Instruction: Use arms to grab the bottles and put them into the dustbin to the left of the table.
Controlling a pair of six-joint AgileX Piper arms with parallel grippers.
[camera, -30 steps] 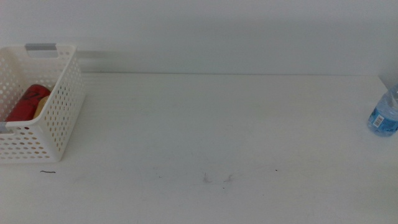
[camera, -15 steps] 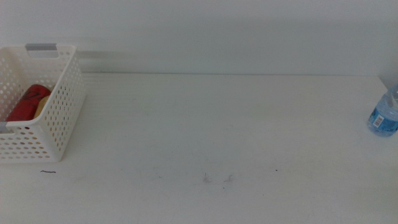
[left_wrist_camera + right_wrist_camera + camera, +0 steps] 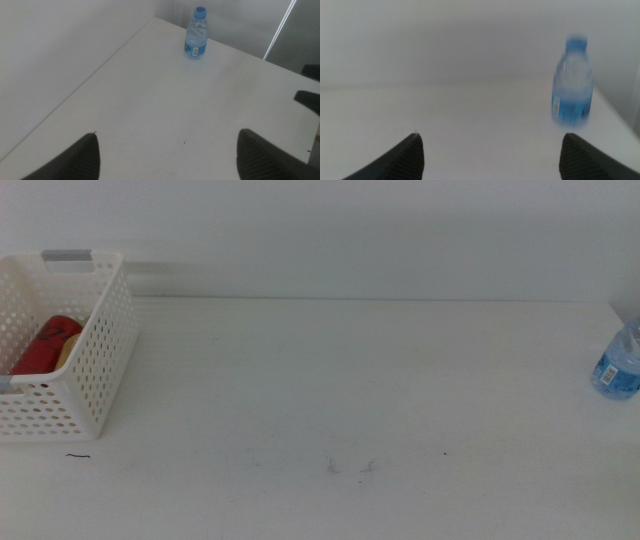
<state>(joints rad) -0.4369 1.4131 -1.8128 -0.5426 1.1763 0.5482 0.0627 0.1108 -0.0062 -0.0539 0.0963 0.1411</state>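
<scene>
A clear water bottle [image 3: 616, 366] with a blue label stands upright at the far right edge of the table [image 3: 340, 380]. The white perforated dustbin [image 3: 98, 350] sits at the table's left, holding a red can [image 3: 42, 345] and a yellowish bottle [image 3: 66, 351] beside it. Neither arm shows in the middle view. My left gripper [image 3: 169, 135] is open and empty, with the water bottle [image 3: 196, 33] far ahead of it. My right gripper [image 3: 491, 136] is also open and empty, and the blurred water bottle [image 3: 573, 82] stands ahead, off to one side of its jaws.
A grey handle strip [image 3: 67, 256] tops the dustbin's back wall. Faint scuff marks [image 3: 350, 467] dot the table's front middle. A pale wall runs behind the table. Dark parts [image 3: 309, 99] show at the edge of the left wrist view.
</scene>
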